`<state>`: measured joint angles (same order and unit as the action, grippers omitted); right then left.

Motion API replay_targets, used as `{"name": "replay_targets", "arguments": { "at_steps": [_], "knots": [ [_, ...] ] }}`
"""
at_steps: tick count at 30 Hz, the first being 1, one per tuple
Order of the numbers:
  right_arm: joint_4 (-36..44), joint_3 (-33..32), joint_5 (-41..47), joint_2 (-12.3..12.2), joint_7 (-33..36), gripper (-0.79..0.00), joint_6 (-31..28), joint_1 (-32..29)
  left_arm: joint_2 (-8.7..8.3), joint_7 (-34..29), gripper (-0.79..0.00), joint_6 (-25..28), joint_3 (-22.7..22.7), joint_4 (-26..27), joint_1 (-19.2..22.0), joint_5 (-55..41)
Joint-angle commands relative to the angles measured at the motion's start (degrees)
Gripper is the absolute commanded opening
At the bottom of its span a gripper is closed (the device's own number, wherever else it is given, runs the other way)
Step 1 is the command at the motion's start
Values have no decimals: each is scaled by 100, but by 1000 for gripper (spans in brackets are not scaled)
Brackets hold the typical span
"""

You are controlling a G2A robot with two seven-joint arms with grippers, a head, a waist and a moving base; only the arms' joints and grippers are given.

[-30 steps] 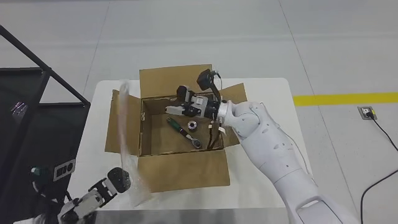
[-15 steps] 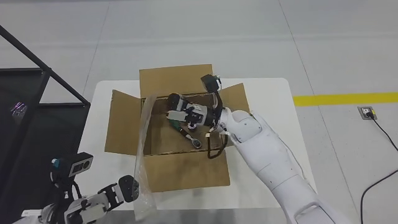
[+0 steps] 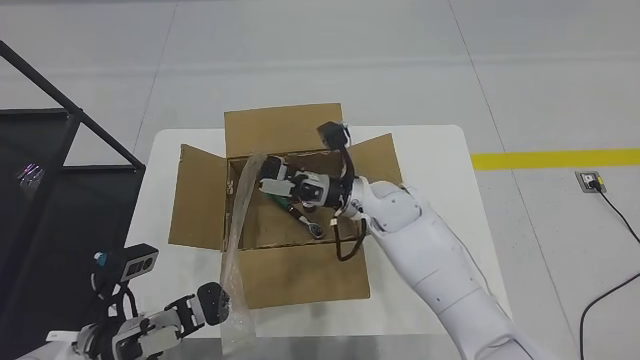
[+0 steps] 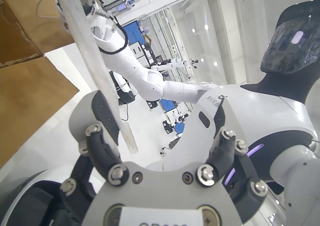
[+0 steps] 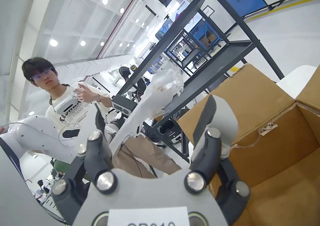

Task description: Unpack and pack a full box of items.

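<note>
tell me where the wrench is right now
In the top view, the wrench lies inside the open cardboard box, its green handle close to the right gripper.

We are seeing the cardboard box (image 3: pixel 300 272) sitting open on the tabletop (image 3: pixel 430 160), a green-handled wrench (image 3: pixel 306 220) lying inside, clear plastic film (image 3: pixel 236 260) stretching over its left wall.
</note>
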<state>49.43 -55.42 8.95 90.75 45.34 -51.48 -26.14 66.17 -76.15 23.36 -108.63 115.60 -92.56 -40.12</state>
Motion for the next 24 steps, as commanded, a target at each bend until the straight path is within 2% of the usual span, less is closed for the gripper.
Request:
{"name": "replay_targets", "arguments": {
  "at_steps": [1,2,4,13,16,22,23,24],
  "knots": [
    [-1,-17,2,-10,-24,-606,23,4,-11,-4,0,7,-9,-4,-6,-1],
    [1,-24,-12,-15,-38,-646,28,7,-16,-2,0,8,-12,-4,-9,0],
    [2,-49,-35,-27,-86,-671,37,7,-27,-4,0,2,-12,-9,-13,-6],
    [125,-107,52,-84,-22,-714,56,-57,-69,14,0,20,15,-38,-8,-16],
    [161,-113,74,-97,-19,-785,79,-71,-82,31,0,28,31,-38,-6,-16],
    [168,-129,126,-124,26,-785,125,-66,-109,52,0,49,51,-35,-8,17],
    [152,-139,81,-129,-16,-693,175,-54,-114,56,0,55,53,-35,-11,27],
    [148,-137,100,-128,-50,-511,228,-60,-118,63,0,59,58,-33,-13,29]
  ]
}}
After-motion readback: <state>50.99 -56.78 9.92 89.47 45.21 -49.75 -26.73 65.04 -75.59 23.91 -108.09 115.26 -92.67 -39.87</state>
